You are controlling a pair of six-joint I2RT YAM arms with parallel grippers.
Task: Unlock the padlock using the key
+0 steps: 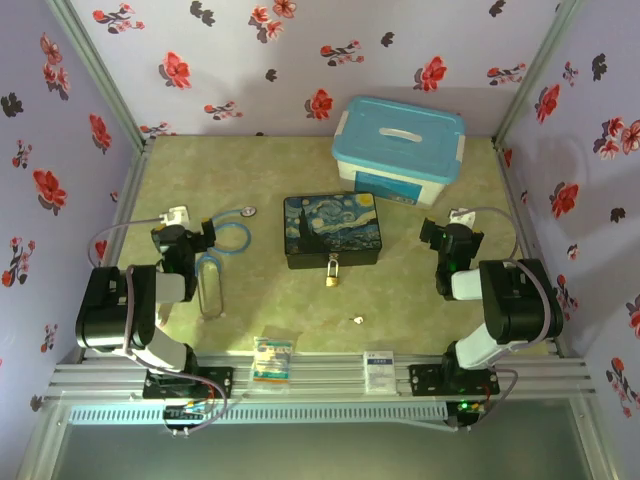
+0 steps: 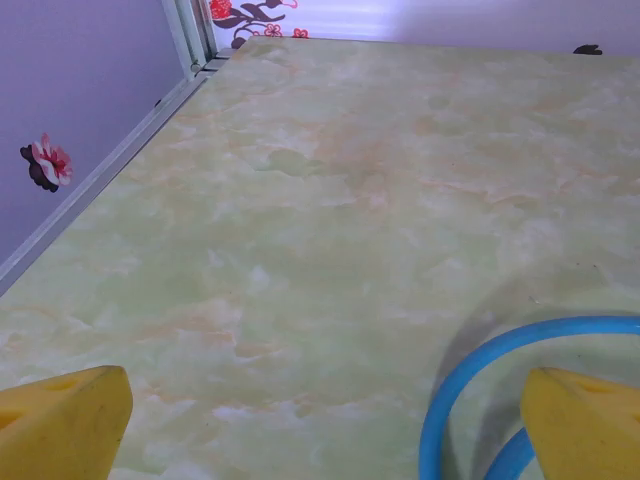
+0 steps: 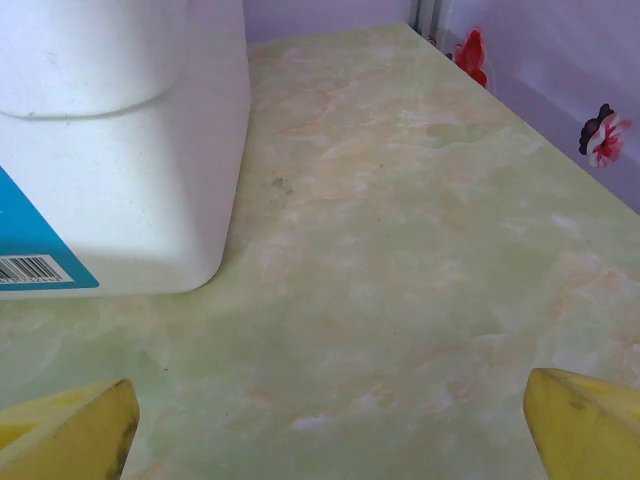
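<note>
Sitting wide apart and empty, your left end effector [image 1: 188, 238] and right end effector [image 1: 447, 240] both hovered well clear of the work. The key [image 1: 356, 320] lay flat on the tabletop [image 1: 400, 295] near the front edge, between the arms. The padlock [image 1: 332, 275] sat just behind it, at the front of the starry box [image 1: 331, 228]. My call: you needed the right one on the key first, pinching the bow from above so the blade stuck out, and the left one steadying the padlock body.
</note>
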